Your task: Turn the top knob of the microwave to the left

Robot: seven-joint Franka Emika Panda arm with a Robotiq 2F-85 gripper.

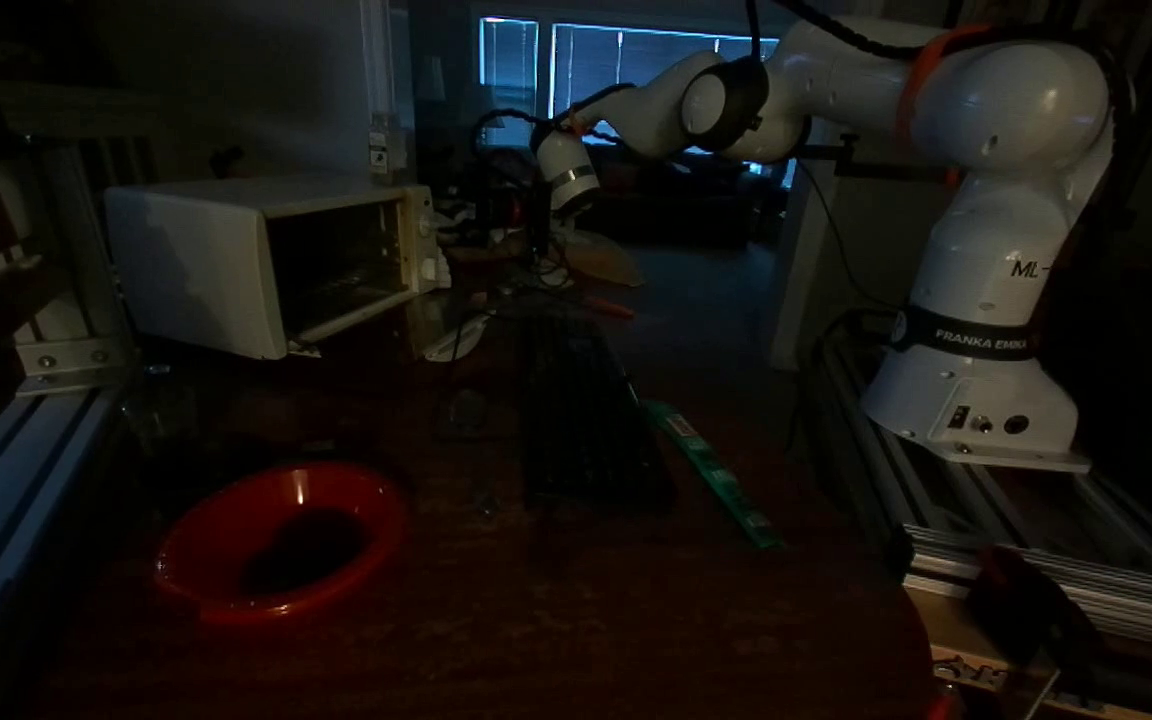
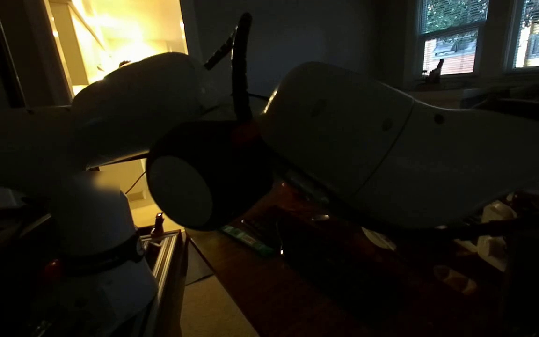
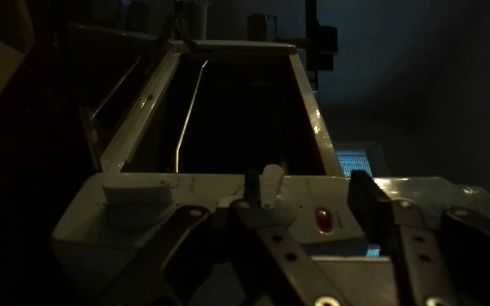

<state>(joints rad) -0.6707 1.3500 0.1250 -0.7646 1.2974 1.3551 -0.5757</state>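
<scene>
We see a dark wooden table (image 1: pixel 576 630) across the lower part of an exterior view. The white robot arm (image 1: pixel 996 110) shows in both exterior views; its base (image 1: pixel 966 400) stands beside the table, and it reaches over toward the microwave (image 1: pixel 191 265). We find the microwave at the left of the scene, a white box with its dark cavity (image 3: pixel 245 119) showing and a pale control strip (image 3: pixel 204 187) along one end. A long dark object (image 1: pixel 591 410) lies mid-table, too dim for us to name. The red bowl (image 1: pixel 211 535) sits well apart from the arm; we cannot tell whether the darkness inside is shadow or contents. In the wrist view the gripper (image 3: pixel 307 191) is at the control strip, its fingers (image 3: pixel 366 202) spread wide and gripping nothing. A green strip (image 1: pixel 716 475) lies just beside the long dark object. The end knob (image 3: pixel 136 193) is apart from the fingertips; the middle knob (image 3: pixel 272 185) sits between them, right beside one, and we cannot tell whether they touch. We see a red light (image 3: pixel 324 221) on the control strip.
</scene>
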